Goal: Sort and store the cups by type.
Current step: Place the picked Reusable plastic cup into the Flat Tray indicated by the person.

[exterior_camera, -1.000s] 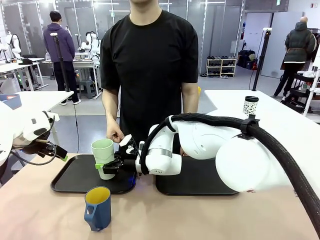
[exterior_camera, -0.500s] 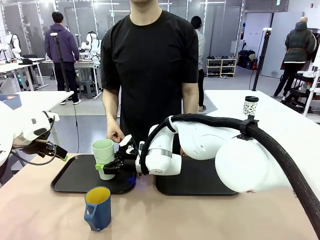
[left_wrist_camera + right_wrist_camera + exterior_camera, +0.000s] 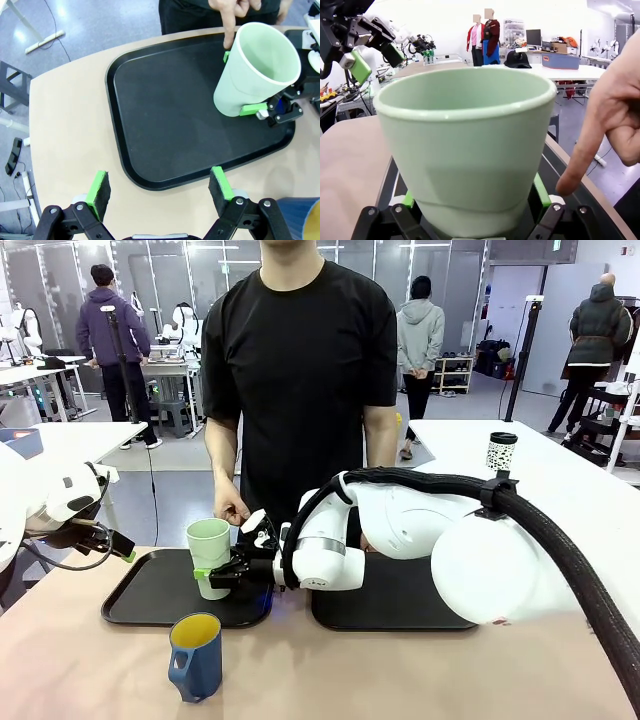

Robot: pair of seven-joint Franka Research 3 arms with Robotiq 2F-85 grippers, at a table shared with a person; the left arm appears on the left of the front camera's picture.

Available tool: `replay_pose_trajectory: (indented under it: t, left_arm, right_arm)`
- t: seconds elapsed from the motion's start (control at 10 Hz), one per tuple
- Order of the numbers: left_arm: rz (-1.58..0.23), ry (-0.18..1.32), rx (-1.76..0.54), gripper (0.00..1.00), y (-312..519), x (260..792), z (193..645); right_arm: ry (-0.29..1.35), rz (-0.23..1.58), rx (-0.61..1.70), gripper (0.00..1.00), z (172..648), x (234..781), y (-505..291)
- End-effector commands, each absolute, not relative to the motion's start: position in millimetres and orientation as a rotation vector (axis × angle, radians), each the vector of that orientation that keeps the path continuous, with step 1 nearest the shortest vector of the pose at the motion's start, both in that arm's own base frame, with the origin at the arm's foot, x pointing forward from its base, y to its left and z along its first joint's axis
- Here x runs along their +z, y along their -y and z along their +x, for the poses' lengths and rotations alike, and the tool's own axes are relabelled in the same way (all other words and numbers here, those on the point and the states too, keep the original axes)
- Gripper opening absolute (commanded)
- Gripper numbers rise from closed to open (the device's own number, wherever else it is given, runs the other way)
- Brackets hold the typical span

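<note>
Green tumbler (image 3: 208, 550) sits clamped in the right pincer (image 3: 210, 575) over the black tray (image 3: 140, 605). Left pincer (image 3: 159, 182) stands apart. Release seems next.

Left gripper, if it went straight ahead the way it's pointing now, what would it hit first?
Most likely the bare floor of the black tray, beside the green tumbler; the open left gripper points down at it, though depth is unclear.

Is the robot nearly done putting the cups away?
Nothing looks stored yet. In hand: the right tool grips the green tumbler at the left tray. Left to do: the blue mug sits on the bare table, and the left tool is open.
</note>
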State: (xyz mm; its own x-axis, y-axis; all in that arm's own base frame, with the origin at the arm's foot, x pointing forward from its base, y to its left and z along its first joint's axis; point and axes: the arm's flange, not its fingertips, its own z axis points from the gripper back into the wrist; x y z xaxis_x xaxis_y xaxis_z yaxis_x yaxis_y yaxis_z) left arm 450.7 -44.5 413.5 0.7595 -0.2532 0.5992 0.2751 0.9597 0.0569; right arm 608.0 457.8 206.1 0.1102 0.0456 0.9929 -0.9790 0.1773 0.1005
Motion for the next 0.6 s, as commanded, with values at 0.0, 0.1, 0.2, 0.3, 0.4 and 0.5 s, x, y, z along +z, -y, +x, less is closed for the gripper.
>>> replay_pose_trajectory:
  t: [0.0, 0.1, 0.2, 0.3, 0.4, 0.5]
  left_arm:
    - [-0.035, 0.65, -0.287, 1.0, 44, 414, 451]
    - [-0.035, 0.65, -0.287, 1.0, 44, 414, 451]
    - [-0.035, 0.65, -0.287, 1.0, 44, 414, 451]
    - [-0.035, 0.65, -0.287, 1.0, 44, 414, 451]
    - [-0.035, 0.65, -0.287, 1.0, 44, 414, 451]
    - [-0.035, 0.65, -0.287, 1.0, 44, 414, 451]
  right_arm:
    - [1.138, 1.052, 1.002, 1.0, 600, 210, -446]
    - [1.128, 1.067, 1.001, 1.0, 598, 209, -440]
    - [1.112, 1.061, 1.008, 1.0, 596, 208, -435]
    - [1.117, 1.058, 1.004, 1.0, 594, 208, -429]
    - [1.125, 1.058, 1.002, 1.0, 591, 209, -422]
    - [1.118, 1.058, 1.003, 1.0, 588, 209, -415]
